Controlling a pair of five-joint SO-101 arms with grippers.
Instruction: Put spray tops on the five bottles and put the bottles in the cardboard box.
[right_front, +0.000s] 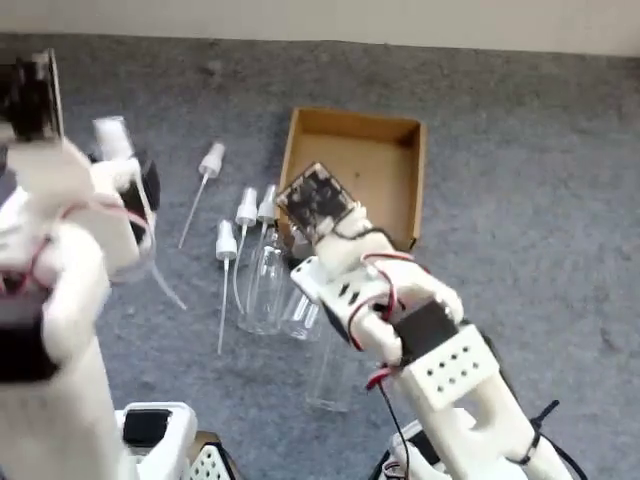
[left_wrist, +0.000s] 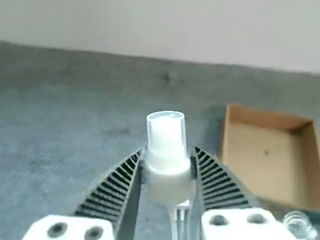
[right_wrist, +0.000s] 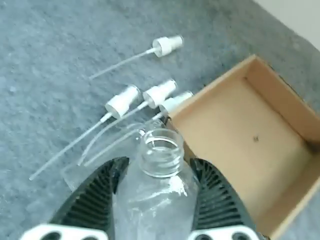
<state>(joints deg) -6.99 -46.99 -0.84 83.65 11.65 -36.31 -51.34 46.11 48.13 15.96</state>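
Observation:
My left gripper (left_wrist: 167, 152) is shut on a white spray top (left_wrist: 166, 145), held up off the carpet with its thin tube hanging below. From above, that spray top (right_front: 113, 138) sits at the far left on the left arm. My right gripper (right_wrist: 159, 165) is shut on a clear bottle (right_wrist: 160, 150) whose open neck points toward the cardboard box (right_wrist: 250, 135). Several loose spray tops (right_wrist: 125, 100) lie on the carpet just beyond the bottle. Other clear bottles (right_front: 262, 285) lie beside the right arm, in front of the box (right_front: 370, 170).
Grey carpet covers the whole work area. The box stands open with nothing in it. One spray top (right_front: 212, 160) lies apart, between the left arm and the box. Open carpet stretches to the right of the box.

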